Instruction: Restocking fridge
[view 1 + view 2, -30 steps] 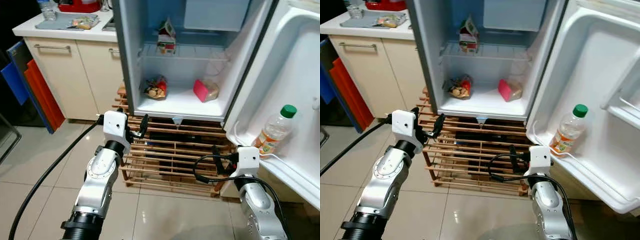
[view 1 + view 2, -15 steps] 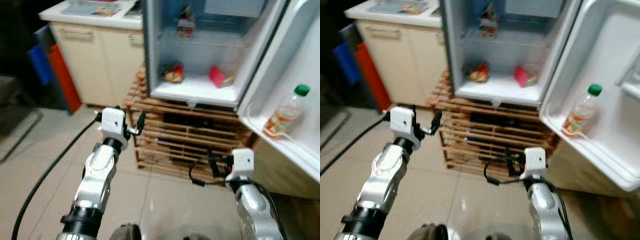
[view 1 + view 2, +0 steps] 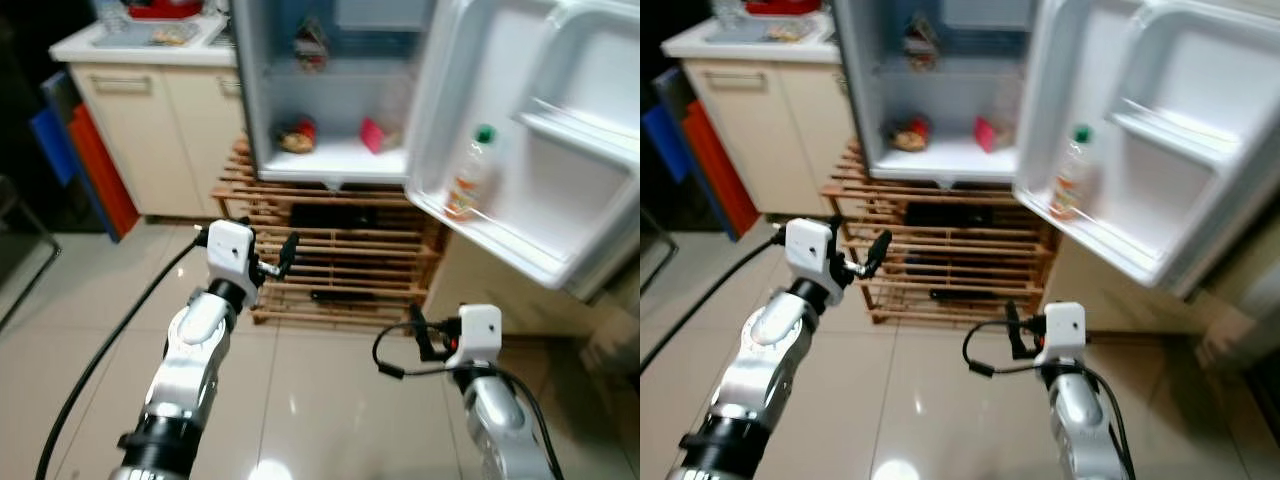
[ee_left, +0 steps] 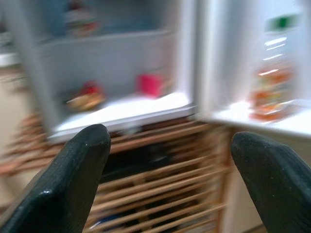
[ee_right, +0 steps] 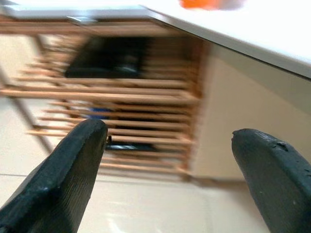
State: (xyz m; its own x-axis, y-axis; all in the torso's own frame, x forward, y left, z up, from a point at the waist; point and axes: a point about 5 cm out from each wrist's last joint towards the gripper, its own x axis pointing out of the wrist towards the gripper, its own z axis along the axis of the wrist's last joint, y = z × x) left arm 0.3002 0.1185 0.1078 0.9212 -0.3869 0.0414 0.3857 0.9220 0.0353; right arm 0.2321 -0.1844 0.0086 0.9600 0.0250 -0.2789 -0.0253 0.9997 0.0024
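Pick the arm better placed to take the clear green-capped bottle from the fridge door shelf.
Right, probably. The right gripper hangs lower than the open white fridge door, below the clear green-capped bottle; the left gripper is over by the wooden slatted rack. Both have open fingers, holding nothing.

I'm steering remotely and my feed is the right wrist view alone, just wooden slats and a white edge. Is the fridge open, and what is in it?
Observer: Yes, the fridge door stands open, and a green-capped bottle stands in its lower shelf.
Operator: Anything inside the main compartment?
Observer: A pink packet and a red-and-brown bag lie on the bottom shelf, with a small carton on the wire shelf above.
Operator: Is my left hand carrying something?
Observer: No, the left hand is open and empty, raised in front of the wooden rack.
Operator: And the right?
Observer: The right hand is open and empty too.
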